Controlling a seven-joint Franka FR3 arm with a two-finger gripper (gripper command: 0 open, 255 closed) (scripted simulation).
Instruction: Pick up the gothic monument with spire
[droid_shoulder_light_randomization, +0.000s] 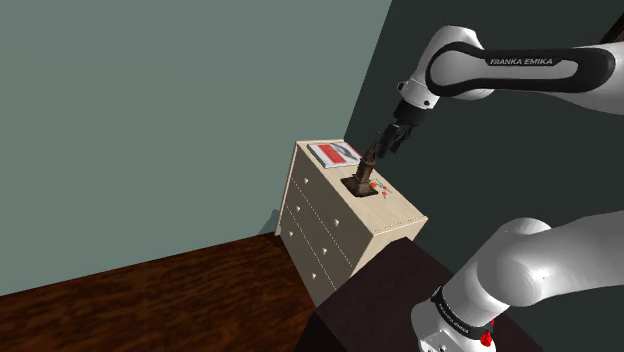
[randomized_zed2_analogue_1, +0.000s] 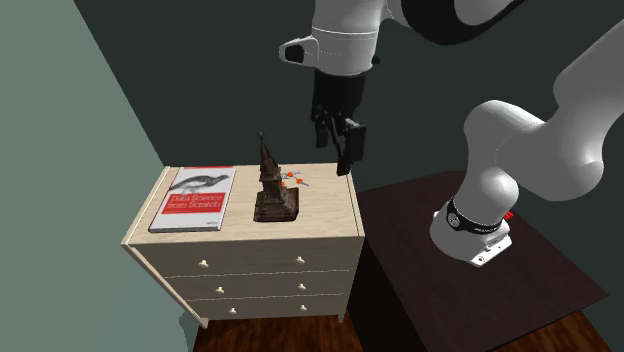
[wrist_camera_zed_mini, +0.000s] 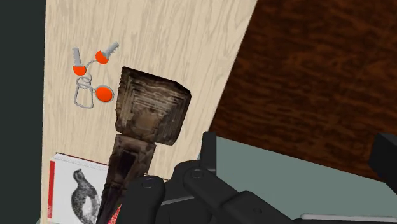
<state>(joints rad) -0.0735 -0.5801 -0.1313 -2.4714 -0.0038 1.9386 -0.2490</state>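
The monument (randomized_zed2_analogue_1: 272, 187) is a dark brown model with a square base and a thin spire. It stands upright on the light wood dresser (randomized_zed2_analogue_1: 322, 216), about mid-top. In the shoulder view the monument (droid_shoulder_light_randomization: 363, 177) has its spire tip just below my gripper (droid_shoulder_light_randomization: 388, 138). In the second exterior view my gripper (randomized_zed2_analogue_1: 340, 143) hangs above the dresser top, level with the spire tip and off to that view's right. The wrist view looks down on the monument (wrist_camera_zed_mini: 151, 111), which lies off to one side of my gripper (wrist_camera_zed_mini: 296, 153). The black fingers (wrist_camera_zed_mini: 210, 149) stand wide apart and hold nothing.
A key ring with orange-headed keys (randomized_zed2_analogue_1: 293, 178) lies just behind the monument. A red and white book (randomized_zed2_analogue_1: 195, 197) lies flat at the dresser's far end. The dresser (droid_shoulder_light_randomization: 325, 235) has several drawers. My dark stand (randomized_zed2_analogue_1: 455, 265) adjoins it, over a dark wood floor (droid_shoulder_light_randomization: 150, 305).
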